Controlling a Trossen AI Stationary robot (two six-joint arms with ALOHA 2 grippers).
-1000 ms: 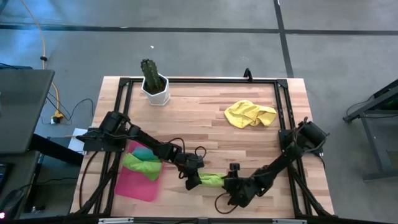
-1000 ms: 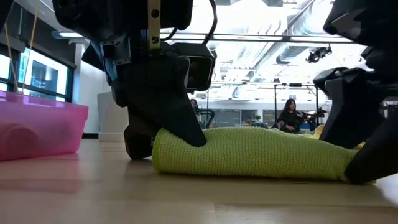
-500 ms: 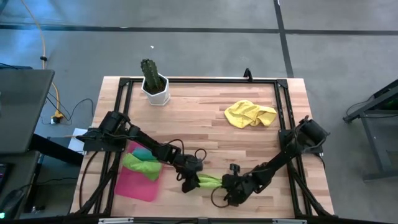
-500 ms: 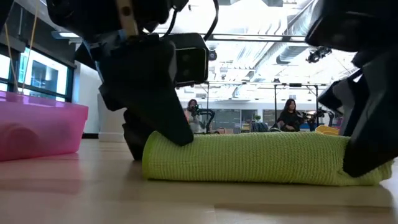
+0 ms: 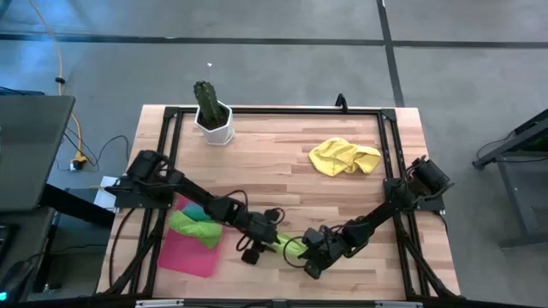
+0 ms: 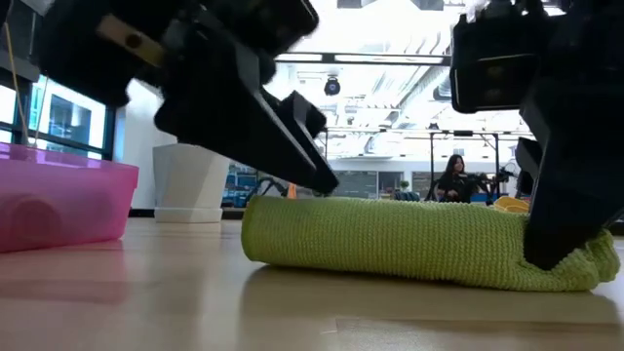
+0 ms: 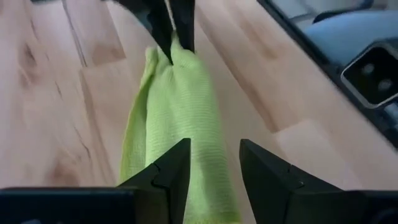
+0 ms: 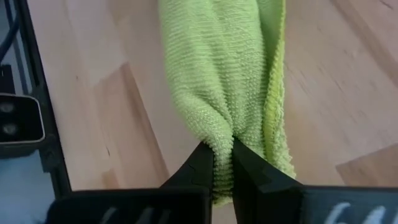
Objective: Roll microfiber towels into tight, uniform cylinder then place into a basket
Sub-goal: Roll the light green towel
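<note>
Lime green towel [image 6: 419, 249] rolled into a lumpy cylinder, pinched at one end by the right gripper [image 8: 222, 163].

The roll lay flat on the pale wood-plank table [image 5: 282, 167], its knitted, ribbed pile showing a loose fold along one side. The right gripper's dark fingers were closed tight on the end nearest them. The left gripper [image 7: 212, 165] stood over the opposite end, fingers parted with the cloth below them, gripping nothing firmly. Beyond the left gripper, away from the right, sat the shallow pink-red basket [image 5: 190, 255], translucent plastic, holding a green towel [image 5: 197, 226] and a teal one [image 5: 198, 209]. The yellow towel [image 5: 344, 156] lay crumpled, well apart from both.
</note>
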